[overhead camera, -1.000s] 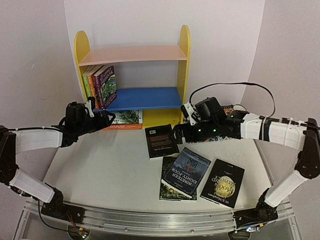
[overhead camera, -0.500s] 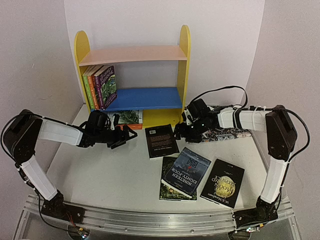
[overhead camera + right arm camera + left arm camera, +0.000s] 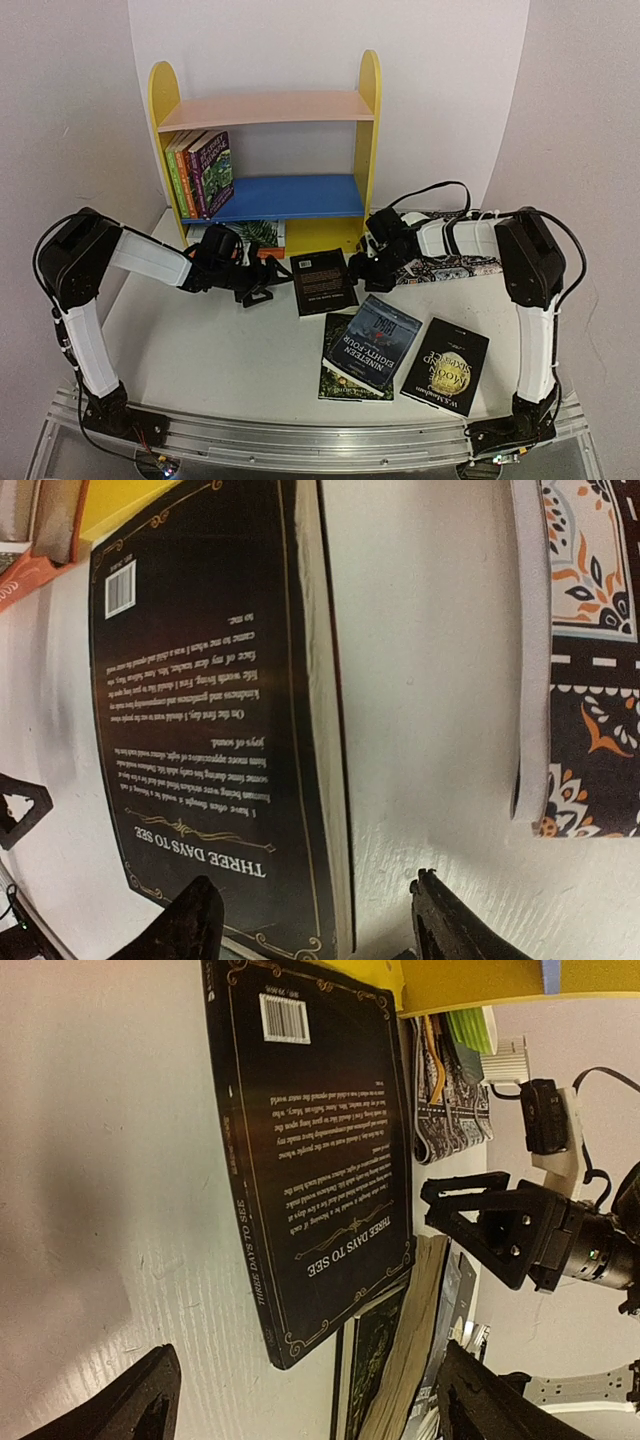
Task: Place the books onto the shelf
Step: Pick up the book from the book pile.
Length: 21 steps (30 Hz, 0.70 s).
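Observation:
A black book (image 3: 322, 281) titled "Three Days to See" lies back cover up on the table in front of the shelf (image 3: 368, 120). My left gripper (image 3: 270, 282) is low at the book's left edge, open, and the book (image 3: 310, 1150) lies just ahead of its fingers (image 3: 125, 1400). My right gripper (image 3: 359, 272) is at the book's right edge, open. The page edge of the book (image 3: 200, 710) lies between its fingers (image 3: 198, 920), which do not touch it. Several books (image 3: 200, 172) stand on the blue board.
A blue book (image 3: 375, 338) lies on a green one (image 3: 334, 378) at the front, with a black moon book (image 3: 445, 365) beside it. A patterned cloth mat (image 3: 455, 266) lies right of the shelf. A palm-leaf book (image 3: 255, 233) and an orange book (image 3: 30, 575) lie at the shelf's base.
Both arms have come down and inward to the black book, the left from the left and the right from the right. The right gripper's jaws have narrowed.

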{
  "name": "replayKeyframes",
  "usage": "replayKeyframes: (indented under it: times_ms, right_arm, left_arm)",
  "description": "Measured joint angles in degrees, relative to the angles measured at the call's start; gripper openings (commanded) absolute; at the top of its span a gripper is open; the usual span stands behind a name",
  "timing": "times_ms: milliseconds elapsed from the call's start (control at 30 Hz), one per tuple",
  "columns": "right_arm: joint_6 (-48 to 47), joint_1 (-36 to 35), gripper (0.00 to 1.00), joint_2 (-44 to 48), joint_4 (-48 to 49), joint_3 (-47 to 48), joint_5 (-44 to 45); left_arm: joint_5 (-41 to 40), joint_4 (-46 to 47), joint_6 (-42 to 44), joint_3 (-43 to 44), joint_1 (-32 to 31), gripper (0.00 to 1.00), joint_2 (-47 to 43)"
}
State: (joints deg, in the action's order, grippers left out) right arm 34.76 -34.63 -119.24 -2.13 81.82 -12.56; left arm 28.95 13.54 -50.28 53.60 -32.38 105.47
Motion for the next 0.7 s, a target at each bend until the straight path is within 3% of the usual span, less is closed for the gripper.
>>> replayKeyframes:
  times_ms: [167,300,500,700]
  right_arm:
    - [0.2,1.2,0.58,-3.7,0.1,3.0,-1.9]
    - [0.7,1.2,0.44,-6.1,0.4,5.2,-4.0]
    - [1.9,1.2,0.32,-8.5,1.0,7.4,-8.9]
    - [3.2,0.4,0.11,-8.5,1.1,6.7,-11.0]
  left_arm:
    - [0.1,0.0,-2.4,1.2,-1.2,0.9,3.7]
    - [0.4,0.3,-3.7,2.6,-1.3,0.89,5.5]
    - [0.7,1.3,-5.0,5.0,-1.3,0.86,7.8]
    - [1.0,1.5,-5.4,6.1,-1.3,0.73,9.1]
